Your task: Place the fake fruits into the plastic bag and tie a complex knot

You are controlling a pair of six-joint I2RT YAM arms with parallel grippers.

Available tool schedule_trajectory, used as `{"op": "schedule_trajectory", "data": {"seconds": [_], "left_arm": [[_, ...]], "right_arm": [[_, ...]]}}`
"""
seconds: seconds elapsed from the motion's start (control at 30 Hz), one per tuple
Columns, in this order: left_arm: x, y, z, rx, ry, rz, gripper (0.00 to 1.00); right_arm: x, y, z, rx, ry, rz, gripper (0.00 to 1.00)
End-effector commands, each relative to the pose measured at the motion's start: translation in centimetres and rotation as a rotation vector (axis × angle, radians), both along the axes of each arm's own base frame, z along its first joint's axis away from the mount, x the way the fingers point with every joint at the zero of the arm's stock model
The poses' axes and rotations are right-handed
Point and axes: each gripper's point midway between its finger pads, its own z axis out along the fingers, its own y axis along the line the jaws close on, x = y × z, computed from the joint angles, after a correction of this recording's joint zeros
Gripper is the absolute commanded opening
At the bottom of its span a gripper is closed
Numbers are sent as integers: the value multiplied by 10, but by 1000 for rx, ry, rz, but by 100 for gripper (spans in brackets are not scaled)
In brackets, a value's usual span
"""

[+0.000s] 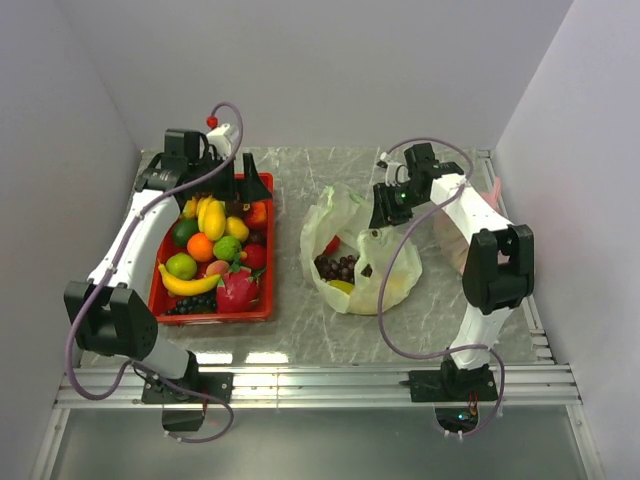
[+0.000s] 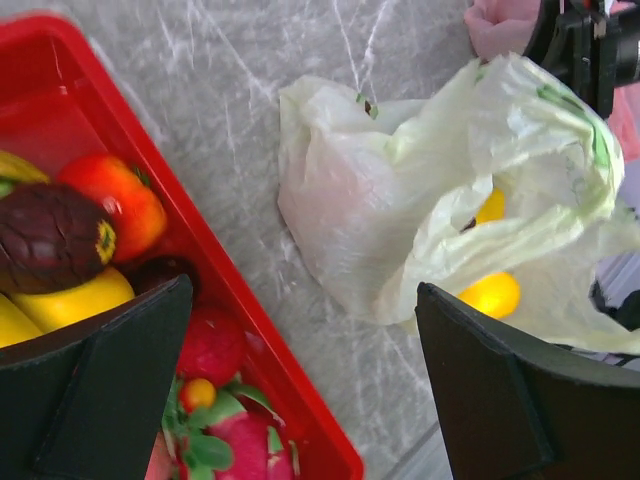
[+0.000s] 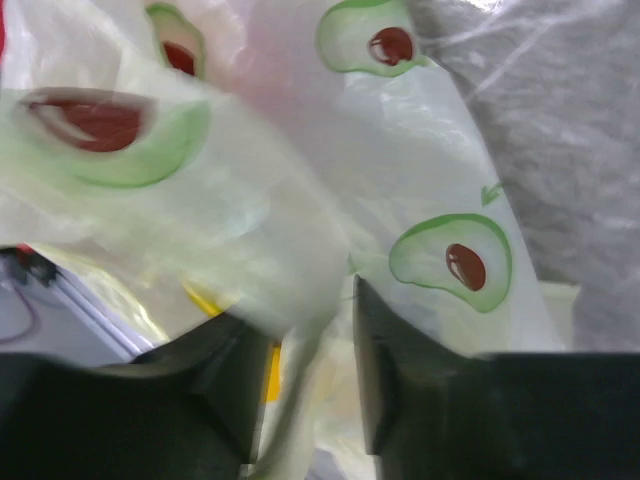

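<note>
Now, R pincer (image 3: pixel 312 400) opening at plastic bag (image 1: pixel 330 215) rim

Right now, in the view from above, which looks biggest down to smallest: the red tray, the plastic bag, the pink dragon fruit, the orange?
1. The red tray.
2. The plastic bag.
3. The dragon fruit.
4. The orange.

Plastic bag (image 1: pixel 345 215) open, grapes (image 1: pixel 338 267), yellow fruit (image 2: pixel 490 295) inside; other fake fruits (image 1: pixel 200 246) heaped in red tray (image 1: pixel 215 317).
</note>
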Motion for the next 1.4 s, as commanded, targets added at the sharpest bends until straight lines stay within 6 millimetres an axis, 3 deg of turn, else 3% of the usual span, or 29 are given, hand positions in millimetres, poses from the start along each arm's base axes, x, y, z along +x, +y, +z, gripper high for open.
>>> {"op": "schedule_trajectory", "data": {"seconds": [0.0,0.07,0.13,0.23,0.3,0.37,0.47,0.67,0.73,0.77,0.97,1.2,1.33,1.37], "left_arm": [[-17,-15,48,-13,-168,-162,100],[-29,-28,64,-18,-284,-267,99],[-49,-49,75,31,-410,-392,99],[-91,-87,83,73,-545,-630,99],[-121,-115,84,92,-620,-772,99],[-139,-131,85,89,-661,-849,97],[-179,-155,79,63,-736,-1052,92],[-226,-170,44,172,-980,-1396,89],[-227,-177,45,207,-1077,-1402,90],[-236,-183,34,211,-1108,-1437,90],[-246,-204,16,345,-1399,-1531,89],[-242,-223,7,419,-1513,-1551,84],[-236,-223,-4,474,-1541,-1585,76],[-235,-223,-7,484,-1546,-1590,68]], "right_arm": [[10,-16,43,-27,-147,-21,55],[9,-24,57,-41,-196,-27,62],[8,-34,80,-43,-247,-39,64],[3,-46,107,-49,-310,-57,71],[-4,-51,114,-62,-326,-60,74],[-13,-60,127,-75,-375,-65,78],[-29,-65,138,-77,-438,-61,81],[-67,-66,131,-66,-497,-6,83],[-75,-66,125,-64,-487,-6,83],[-78,-65,120,-63,-469,-4,84],[-87,-68,118,-75,-476,2,86],[-101,-77,117,-139,-589,34,89],[-112,-75,127,-129,-695,68,95],[-114,-74,126,-125,-699,81,95]]}}
